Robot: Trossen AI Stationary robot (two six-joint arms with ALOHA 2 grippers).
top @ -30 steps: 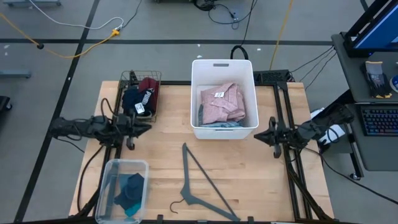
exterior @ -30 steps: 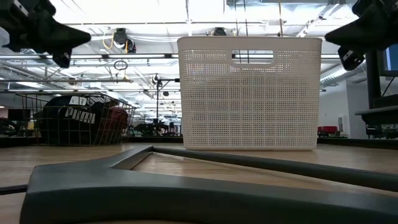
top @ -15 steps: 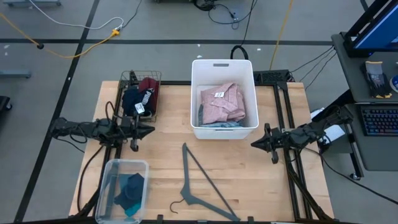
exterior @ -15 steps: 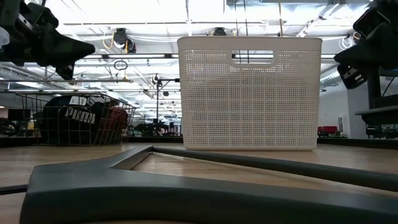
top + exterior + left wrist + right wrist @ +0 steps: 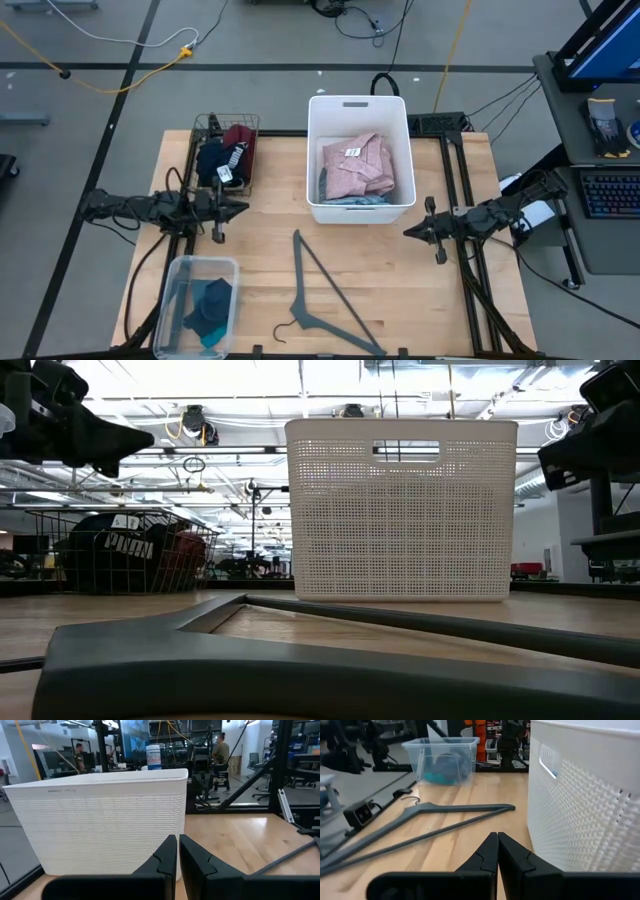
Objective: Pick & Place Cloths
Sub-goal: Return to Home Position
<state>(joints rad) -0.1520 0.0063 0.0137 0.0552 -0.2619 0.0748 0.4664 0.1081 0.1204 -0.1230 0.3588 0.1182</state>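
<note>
A folded pink cloth with a tag [image 5: 358, 165] lies on a light-blue one [image 5: 350, 199] inside the white basket [image 5: 312, 150]. Navy and maroon cloths [image 5: 225, 158] fill the wire basket [image 5: 200, 125]. Teal and slate-blue cloths [image 5: 208, 305] lie in the clear bin [image 5: 175, 275]. My left gripper [image 5: 243, 208] hovers shut just near of the wire basket's right part, seen shut in its wrist view [image 5: 177, 840]. My right gripper [image 5: 406, 231] hovers shut just near of the white basket's right corner, fingers together [image 5: 497, 836]. Both hold nothing.
A grey plastic hanger [image 5: 325, 300] lies flat on the table's near middle, its hook toward the near edge. Bare wood shows between the hanger and the white basket. People stand in the room [image 5: 220, 750] beyond the table.
Both grippers have shifted a little toward the table's near edge and dropped lower, the right one more than the left. Both stay shut. No cloth has moved.
</note>
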